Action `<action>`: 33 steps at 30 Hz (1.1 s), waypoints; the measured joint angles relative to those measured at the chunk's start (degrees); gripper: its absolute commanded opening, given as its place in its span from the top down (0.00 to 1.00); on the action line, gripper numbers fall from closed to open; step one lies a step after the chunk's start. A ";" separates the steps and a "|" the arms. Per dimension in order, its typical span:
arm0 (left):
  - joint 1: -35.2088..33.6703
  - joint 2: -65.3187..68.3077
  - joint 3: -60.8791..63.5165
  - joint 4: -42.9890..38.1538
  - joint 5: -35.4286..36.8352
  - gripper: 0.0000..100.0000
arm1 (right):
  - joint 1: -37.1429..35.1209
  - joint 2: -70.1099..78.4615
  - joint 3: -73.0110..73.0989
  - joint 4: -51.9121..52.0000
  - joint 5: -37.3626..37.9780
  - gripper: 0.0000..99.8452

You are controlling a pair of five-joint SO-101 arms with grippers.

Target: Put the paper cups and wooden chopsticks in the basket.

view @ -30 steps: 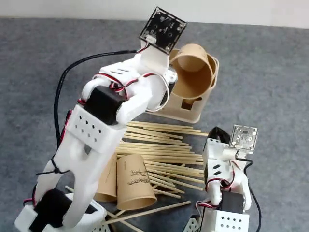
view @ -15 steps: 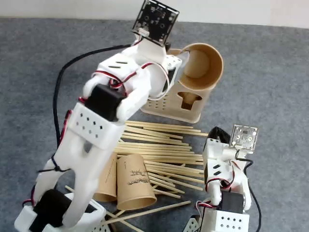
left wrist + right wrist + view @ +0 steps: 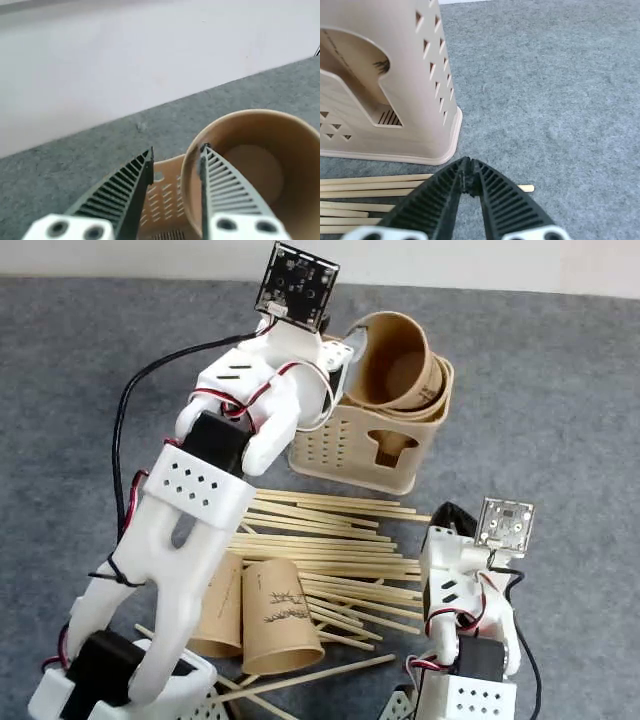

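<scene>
**Leaning in the basket, one paper cup sat at the open left jaws**

Grey carpet [image 3: 560,390] covered the table. The left arm [image 3: 200,510] stretched across it to the beige basket [image 3: 400,455], and the left gripper [image 3: 176,150] hung over the basket's near rim with its jaws spread apart. One finger [image 3: 220,185] lay against the inside of the top paper cup [image 3: 395,360], and nothing was clamped between the jaws. That cup stood tilted in the basket, mouth up. A second cup's rim [image 3: 435,405] showed just beneath it, so the two looked nested. A printed cup wall [image 3: 350,60] was visible through the basket's cut-out.

Two more paper cups [image 3: 280,615] lay on their sides on the carpet, touching each other, near the base of the left arm. The wooden chopsticks [image 3: 340,550] were scattered between these cups and the basket, all outside it.

The right gripper [image 3: 468,175] was low over the carpet beside the basket's corner, with its jaws closed on nothing, just above a chopstick end [image 3: 525,188].
</scene>
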 measured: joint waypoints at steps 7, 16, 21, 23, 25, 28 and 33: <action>4.31 0.00 -0.18 -1.23 0.00 0.84 | 0.00 0.00 0.00 0.00 0.00 0.99; 7.91 8.18 -3.08 -5.63 -0.09 0.84 | 0.00 0.00 0.00 0.00 0.00 0.99; 8.09 11.08 -6.15 -5.80 -0.09 0.84 | 0.00 0.00 0.00 0.00 0.00 0.99; 8.70 10.99 -6.77 -5.54 -0.09 0.84 | 0.00 0.00 0.00 -0.09 0.00 0.99; 8.88 10.11 -6.86 -3.34 -0.09 0.84 | 0.00 0.00 0.00 -0.09 0.00 0.99; 8.88 6.24 -6.86 1.93 -0.09 0.84 | 0.00 0.00 0.00 -0.18 0.00 0.99; 8.53 -2.11 -6.95 15.74 -4.57 0.84 | 0.00 0.00 0.00 -0.26 0.00 0.99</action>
